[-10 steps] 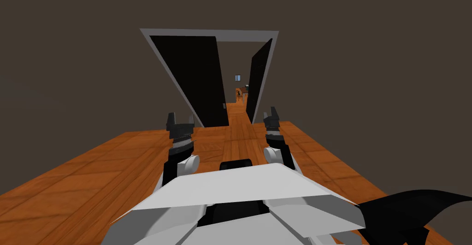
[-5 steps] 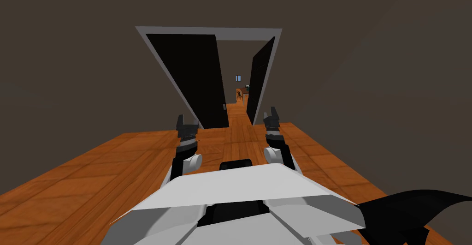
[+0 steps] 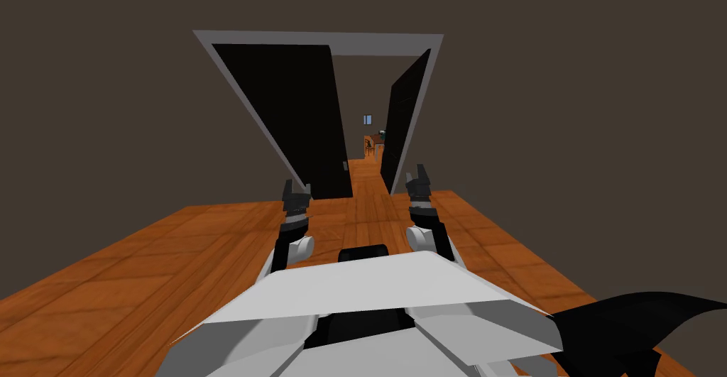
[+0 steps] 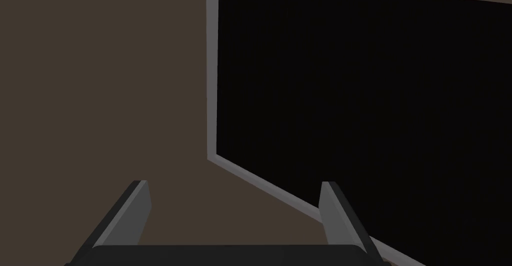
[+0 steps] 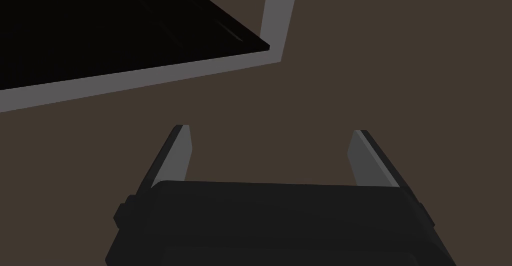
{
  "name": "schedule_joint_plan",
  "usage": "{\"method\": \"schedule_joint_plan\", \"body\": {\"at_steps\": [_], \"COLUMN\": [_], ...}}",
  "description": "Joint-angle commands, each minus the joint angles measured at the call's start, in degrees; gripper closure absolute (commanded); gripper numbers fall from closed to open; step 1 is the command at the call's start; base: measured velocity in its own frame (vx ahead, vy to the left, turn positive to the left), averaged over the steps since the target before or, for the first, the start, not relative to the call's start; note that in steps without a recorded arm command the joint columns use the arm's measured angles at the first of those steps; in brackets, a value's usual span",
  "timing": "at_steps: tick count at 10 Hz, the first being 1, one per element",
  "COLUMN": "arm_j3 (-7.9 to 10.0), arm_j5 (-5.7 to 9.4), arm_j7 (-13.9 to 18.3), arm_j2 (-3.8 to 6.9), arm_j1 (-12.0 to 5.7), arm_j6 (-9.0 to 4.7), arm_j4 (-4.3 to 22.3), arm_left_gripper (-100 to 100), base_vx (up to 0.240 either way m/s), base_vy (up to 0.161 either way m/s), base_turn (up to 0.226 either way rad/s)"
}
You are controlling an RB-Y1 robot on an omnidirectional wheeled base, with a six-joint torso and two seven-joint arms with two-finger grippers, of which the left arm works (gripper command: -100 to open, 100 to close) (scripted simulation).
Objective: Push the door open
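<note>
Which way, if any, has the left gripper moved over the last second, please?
Yes. The left gripper has shifted inward, toward the right gripper, which has kept its place above my chest. Both are open.

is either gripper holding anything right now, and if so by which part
Nothing is held. The left gripper is open and empty, facing the black door and its grey frame; the right gripper is open and empty too.

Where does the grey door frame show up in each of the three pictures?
Head view: the grey door frame stands upper middle, straight ahead.
Left wrist view: its corner runs behind one of the left fingers, edging a black door.
Right wrist view: its corner lies beyond the right fingers.
Shared landmark: the brown wall around it.
</note>
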Motion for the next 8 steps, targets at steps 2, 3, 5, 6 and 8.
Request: {"method": "schedule_joint_plan", "body": {"at_steps": [2, 3, 5, 6, 8], "arm_j3": [-0.17, -0.22, -0.34, -0.40, -0.51], "arm_j5": [-0.12, -0.17, -0.26, -0.31, -0.40], "arm_j7": [-0.2, -0.2, -0.3, -0.4, -0.4], "arm_j2": [0.52, 0.71, 1.05, 1.22, 1.57], "arm_j1": [-1.17, -1.66, -2.71, -3.24, -4.30], "arm_j6": [-0.27, -0.49, -0.97, -1.20, -1.68], "arm_j4": [2.9, 4.1, 6.9, 8.2, 10.9], "arm_left_gripper": [-100, -100, -100, -100, -100], "base_vx": [0.094, 0.091, 0.100, 0.105, 0.094], "base_vy": [-0.012, -0.001, -0.010, -0.013, -0.001], "base_turn": [0.010, 0.011, 0.009, 0.014, 0.011]}}
